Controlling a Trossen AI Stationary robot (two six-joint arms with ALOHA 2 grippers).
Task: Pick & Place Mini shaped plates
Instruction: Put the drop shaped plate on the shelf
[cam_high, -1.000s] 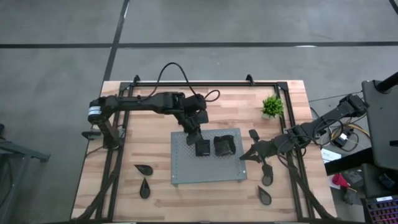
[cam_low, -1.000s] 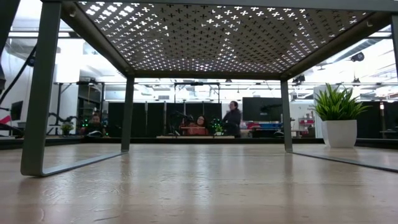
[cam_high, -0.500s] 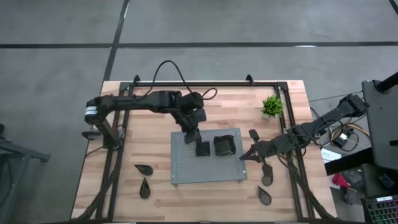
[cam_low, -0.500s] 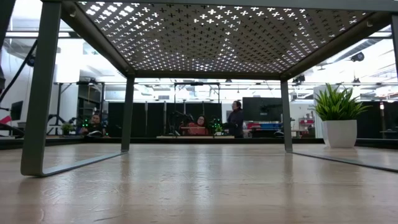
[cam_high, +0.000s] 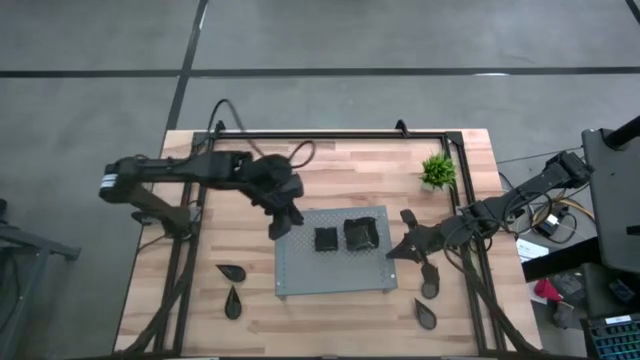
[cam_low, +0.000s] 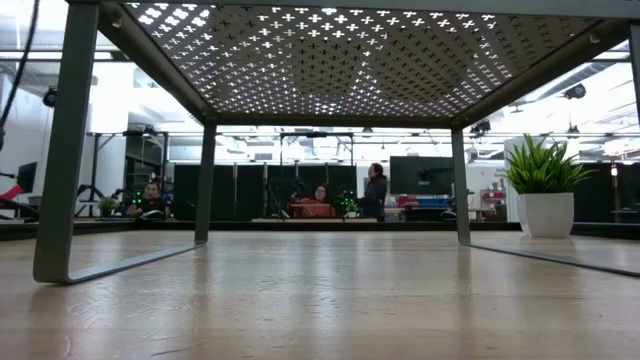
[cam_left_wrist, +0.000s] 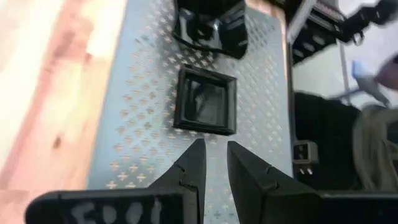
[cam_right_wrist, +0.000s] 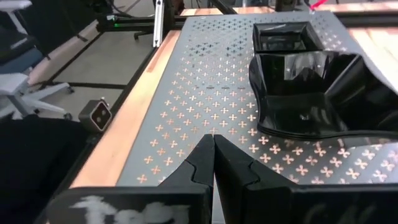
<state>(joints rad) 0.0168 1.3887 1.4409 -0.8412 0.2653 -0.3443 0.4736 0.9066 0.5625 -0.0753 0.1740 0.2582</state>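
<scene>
A small black square plate (cam_high: 326, 239) (cam_left_wrist: 207, 102) and a wavy-edged black plate (cam_high: 360, 233) (cam_right_wrist: 311, 93) rest flat side by side on the grey perforated board (cam_high: 335, 270). Black teardrop plates lie on the wood, two at the left (cam_high: 232, 271) (cam_high: 233, 300) and others at the right (cam_high: 430, 288). My left gripper (cam_high: 279, 231) (cam_left_wrist: 216, 155) hangs over the board's left edge, short of the square plate, narrowly open and holding nothing. My right gripper (cam_high: 391, 253) (cam_right_wrist: 213, 142) is shut at the board's right edge, beside the wavy plate.
A small green potted plant (cam_high: 437, 171) (cam_low: 545, 190) stands at the far right. The board stands raised on metal legs (cam_low: 65, 150), and a black frame (cam_high: 330, 135) runs along the table's far edge. People sit and stand in the room beyond the table.
My left gripper has drawn back from the square plate toward the table's left edge and has risen. The square plate stays flat on the board beside the wavy plate. My right arm has kept still.
</scene>
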